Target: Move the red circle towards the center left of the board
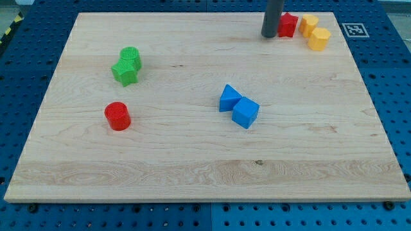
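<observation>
Blue perforated metal surrounds the pale wooden table (192, 173) on every side, with a black-and-white marker tag (354, 29) off its top right corner. Taking the red circle (117, 116) as the landmark, it stands left of the table's centre, a little toward the view's bottom. Above it and slightly to the right sit two green blocks touching each other: a green cylinder (131, 56) and, just below that, a green star (125, 73). Well to the right of the red circle, near the table's middle, a blue triangle (228, 98) touches a blue cube (245, 112). Far to the upper right of the red circle, my tip (270, 35) rests against the left side of a red star. Two yellow blocks (314, 33) lie just right of that. No end effector is fitted, only the dark rod, holding nothing.
</observation>
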Controlling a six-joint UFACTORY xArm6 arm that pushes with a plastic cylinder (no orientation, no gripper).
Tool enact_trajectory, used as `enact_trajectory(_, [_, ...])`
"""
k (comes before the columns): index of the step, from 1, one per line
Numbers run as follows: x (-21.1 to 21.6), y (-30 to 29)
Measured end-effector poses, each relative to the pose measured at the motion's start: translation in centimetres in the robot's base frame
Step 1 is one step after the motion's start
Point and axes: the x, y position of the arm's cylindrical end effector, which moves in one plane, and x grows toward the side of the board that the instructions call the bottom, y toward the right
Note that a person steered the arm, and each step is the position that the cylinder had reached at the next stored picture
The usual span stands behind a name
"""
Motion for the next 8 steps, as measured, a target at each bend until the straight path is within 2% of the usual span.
enact_trajectory(1, [1.3, -1.1])
enact_trajectory(5, [1.5, -1.1])
enact_trajectory(8, [4.5, -2.0])
